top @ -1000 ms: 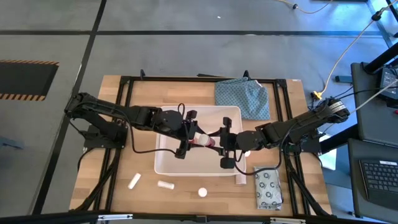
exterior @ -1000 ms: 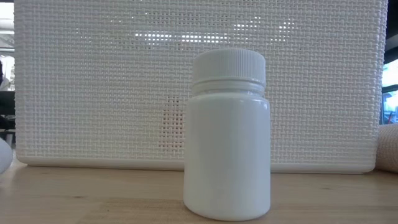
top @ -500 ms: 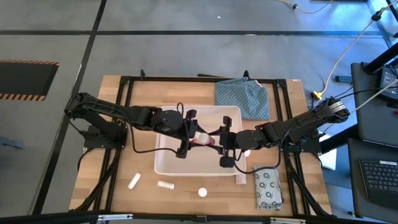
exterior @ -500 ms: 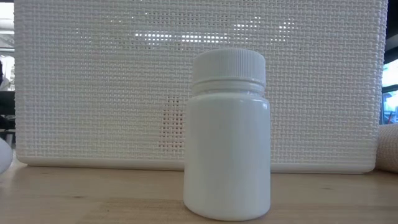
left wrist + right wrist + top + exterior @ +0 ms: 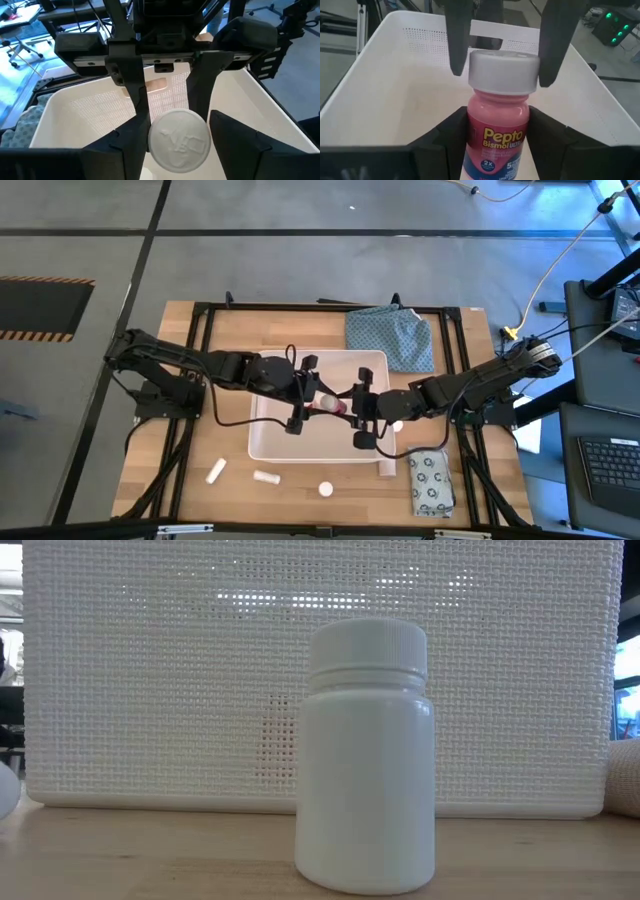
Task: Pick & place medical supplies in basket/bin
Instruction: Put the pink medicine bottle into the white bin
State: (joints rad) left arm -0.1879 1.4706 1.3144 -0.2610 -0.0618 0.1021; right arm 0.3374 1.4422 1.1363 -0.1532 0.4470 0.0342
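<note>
The red bottle (image 5: 328, 406), pink with a white cap, is held tilted above the white tub (image 5: 268, 448), its cap up and toward the table's left. My left gripper (image 5: 316, 401) reaches in from the left and is shut on the cap end. My right gripper (image 5: 351, 408) comes from the right and is shut on the body. In the right wrist view the red bottle (image 5: 497, 120) fills the middle. Two white tubes (image 5: 215, 471) (image 5: 265, 477) and a white bottle (image 5: 325, 490) rest on the table near the tub. The ring-printed packet (image 5: 432, 482) lies flat at the tub's right. My left gripper (image 5: 180, 145) has the red bottle's white cap (image 5: 179, 131) pinched between its two fingers, coming level from the table's left. Its fingers (image 5: 460, 50) stand against both sides of the cap (image 5: 504, 70). The bottle is lifted clear over the tub. My right gripper (image 5: 497, 145) pinches the bottle's pink body (image 5: 497, 112) below the cap between its two fingers (image 5: 451, 140), level from the table's right. The bottle stands across the fingers, cap end up, clear of the tub's floor.
A blue-green patterned cloth (image 5: 392, 337) lies beyond the tub's far right corner. In the low view a white bottle (image 5: 365, 755) stands upright in front of the tub's mesh wall (image 5: 150, 690). A black frame runs round the table's edges.
</note>
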